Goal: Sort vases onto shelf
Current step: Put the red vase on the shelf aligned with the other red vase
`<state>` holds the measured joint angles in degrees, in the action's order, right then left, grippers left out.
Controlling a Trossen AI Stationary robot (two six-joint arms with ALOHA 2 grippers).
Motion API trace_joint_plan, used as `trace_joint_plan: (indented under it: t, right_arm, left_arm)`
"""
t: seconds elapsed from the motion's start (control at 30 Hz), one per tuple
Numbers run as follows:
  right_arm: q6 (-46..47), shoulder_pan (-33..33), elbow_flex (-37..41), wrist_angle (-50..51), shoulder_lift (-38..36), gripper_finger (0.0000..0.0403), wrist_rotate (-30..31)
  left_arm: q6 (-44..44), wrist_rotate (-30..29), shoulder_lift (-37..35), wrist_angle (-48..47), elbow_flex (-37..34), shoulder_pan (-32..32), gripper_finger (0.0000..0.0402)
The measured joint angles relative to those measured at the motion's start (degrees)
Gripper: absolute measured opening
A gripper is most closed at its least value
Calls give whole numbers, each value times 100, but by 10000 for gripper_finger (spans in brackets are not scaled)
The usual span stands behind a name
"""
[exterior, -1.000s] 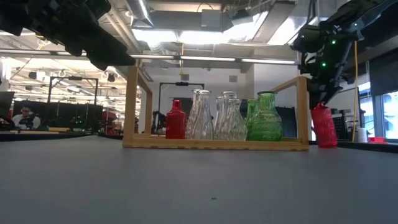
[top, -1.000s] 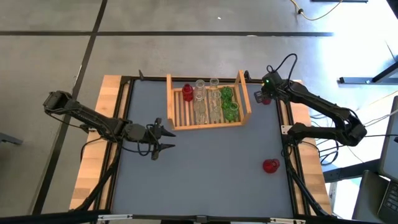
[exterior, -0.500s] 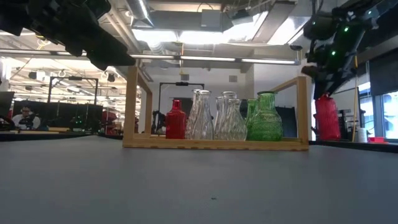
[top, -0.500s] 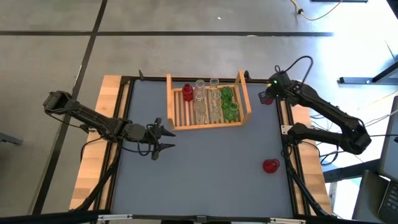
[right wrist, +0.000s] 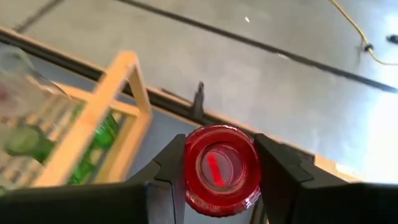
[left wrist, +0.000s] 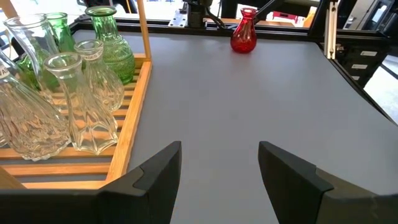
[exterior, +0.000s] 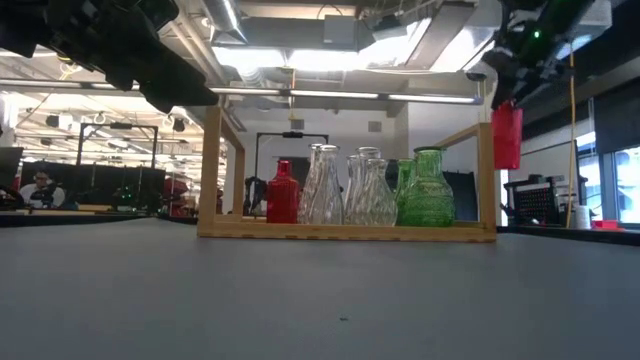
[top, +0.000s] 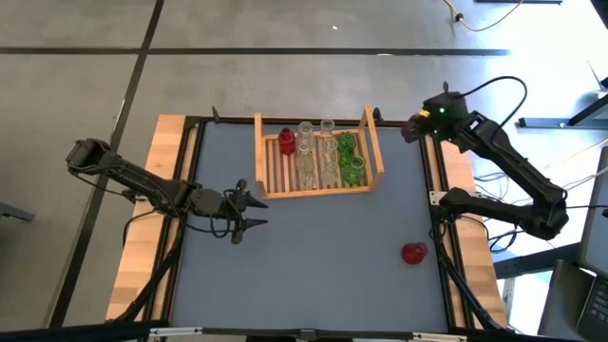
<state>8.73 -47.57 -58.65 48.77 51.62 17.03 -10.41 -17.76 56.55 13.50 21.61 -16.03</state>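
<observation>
My right gripper (top: 415, 126) is shut on a red vase (exterior: 507, 135) and holds it in the air beyond the shelf's right board, near the table's far right corner. The shelf (top: 373, 144) is a light wooden rack at the far middle of the table. On its slats stand a red vase (top: 286, 140), several clear vases (top: 306, 157) and green vases (top: 350, 158). Another red vase (top: 413, 253) stands on the table near the right edge. My left gripper (top: 256, 211) is open, hovering near the shelf's near left corner. My right gripper pinches the red vase at its top, just below the rim (right wrist: 221, 168), one finger (right wrist: 166, 171) on each side. The fingers come from above, pointing down. The vase hangs upright below them, lifted clear of the table (exterior: 507, 160).
The black frame rails (top: 439, 190) run along the table's edges. The grey table top (top: 313, 256) lies bare between the shelf and the near edge. In the left wrist view the shelf's near board (left wrist: 127, 146) is close beside my left fingers.
My right gripper has risen and moved a little toward the table's far right corner. It has carried the red vase from table height beside the shelf's right board up to the height of the board's top. The vase, slightly tilted before, now hangs upright.
</observation>
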Motion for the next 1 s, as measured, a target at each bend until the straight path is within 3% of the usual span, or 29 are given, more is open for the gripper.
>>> trace_joint_plan:
  t: [0.2,0.5,1.0]
  right_arm:
    - [-16,131,-406,-98,0,131,-159]
    - [21,1283,-591,-961,109,131,-164]
    - [-125,2955,-1806,-1424,1933,131,-115]
  left_arm:
    - [0,0,0,0,0,0,206]
    - [-1,0,0,4,0,0,206]
    - [-2,2,2,1,2,0,206]
